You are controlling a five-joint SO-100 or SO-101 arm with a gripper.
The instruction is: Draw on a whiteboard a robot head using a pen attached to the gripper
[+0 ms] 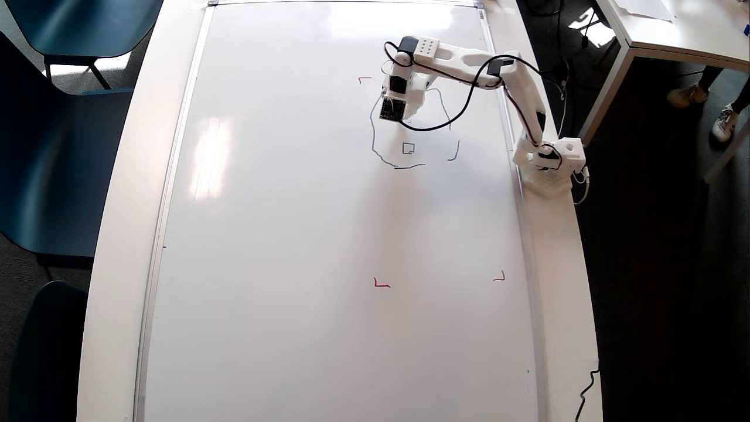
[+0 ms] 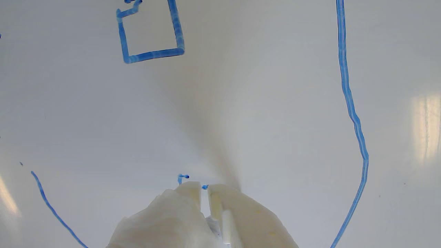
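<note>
White plastic arm (image 1: 469, 61), black motor blocks, looping black cables, seemingly cream fingers (image 2: 186, 206)

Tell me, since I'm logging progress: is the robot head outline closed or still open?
Open. In the overhead view the robot head outline shows gaps along the bottom and lower right, with one small square inside.
</note>
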